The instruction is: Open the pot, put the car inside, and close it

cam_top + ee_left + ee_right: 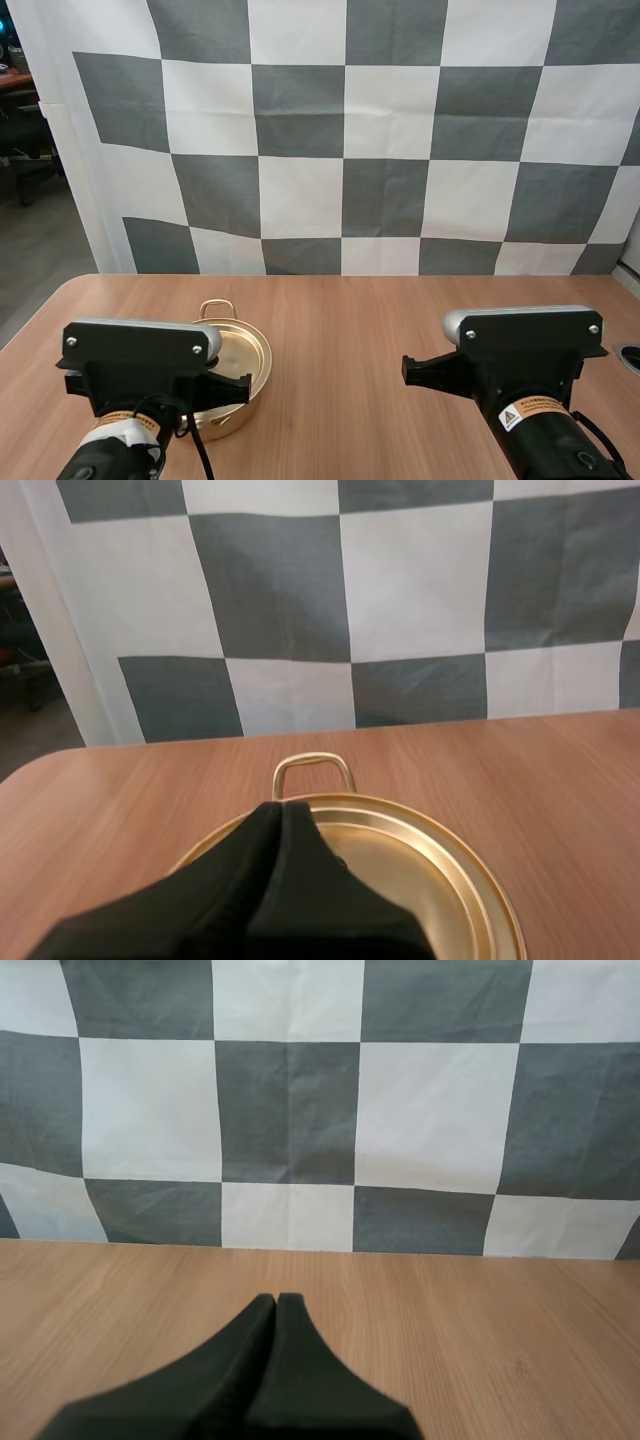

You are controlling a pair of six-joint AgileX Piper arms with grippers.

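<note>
- Pot (pixel 248 368), gold and shallow, stands on the left part of the table (pixel 380 320). In the high view the left arm (pixel 140 355) covers its near and left portions. Only the far right arc of the rim and one loop handle (pixel 217 308) at the far side show.
- The lid (pixel 420 870) appears to sit on the pot as a flat gold disc inside the rim. Its middle is hidden behind the left gripper (pixel 280 815), and its near edge is cut off in the left wrist view.
- The left gripper is clenched on nothing, its fingers pressed together into one dark wedge. The tips are over the lid and point toward the far handle, which stands just beyond them. The tips do not touch the lid.
- The right gripper (pixel 276 1305) is also clenched and empty, and it is over bare table.
- The right arm (pixel 520 350) is at the table's right side, well apart from the pot, and in the high view its body hides its own fingers.
</note>
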